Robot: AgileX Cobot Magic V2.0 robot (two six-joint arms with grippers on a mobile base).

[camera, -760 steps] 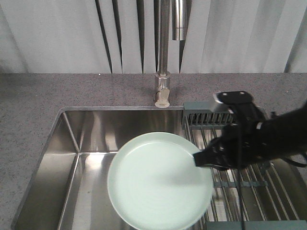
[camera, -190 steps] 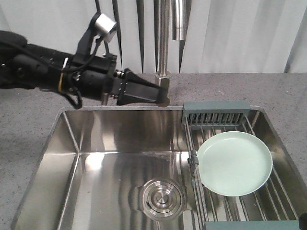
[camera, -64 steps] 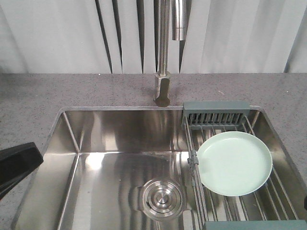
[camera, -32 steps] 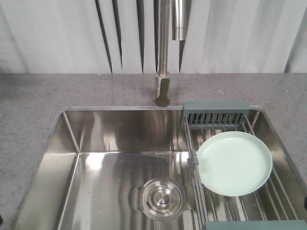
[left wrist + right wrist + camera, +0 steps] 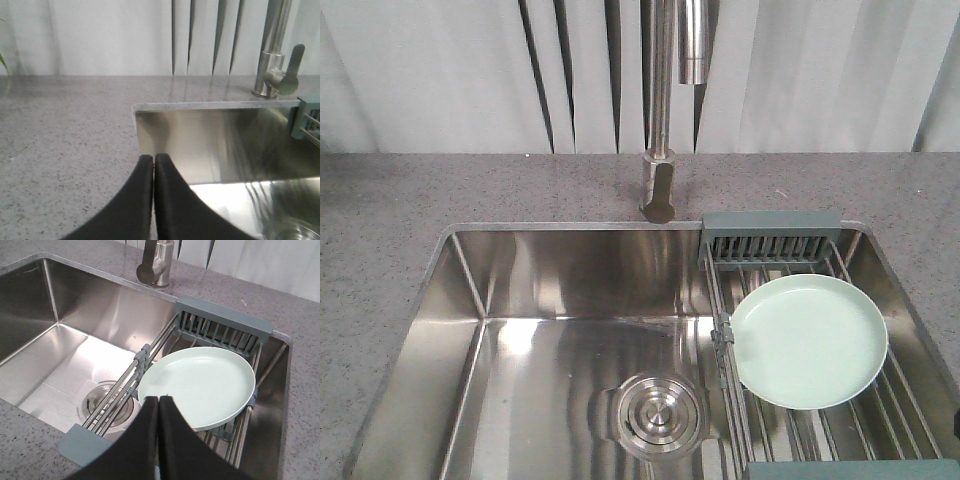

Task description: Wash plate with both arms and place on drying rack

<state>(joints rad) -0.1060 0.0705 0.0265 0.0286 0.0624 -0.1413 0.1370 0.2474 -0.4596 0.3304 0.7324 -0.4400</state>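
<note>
The pale mint-green plate point(image 5: 809, 341) lies flat on the steel rods of the drying rack point(image 5: 770, 222), which spans the right part of the sink; it also shows in the right wrist view point(image 5: 200, 385) on the rack point(image 5: 225, 322). Only the tip of my right gripper shows in the front view, at the right edge. My right gripper point(image 5: 158, 399) is shut and empty, near the sink's front right corner. My left gripper point(image 5: 153, 157) is shut and empty, over the counter at the sink's left rim.
The steel sink point(image 5: 570, 300) has a round drain point(image 5: 658, 415) in its floor. A tall tap point(image 5: 660, 190) stands behind the sink, also in the left wrist view point(image 5: 277, 75). Grey speckled counter point(image 5: 380, 220) surrounds the sink.
The left arm, at the tap 3 s ago, drew back to the lower left and has left the front view. The plate, held over the sink 11.9 s ago, rests on the rack.
</note>
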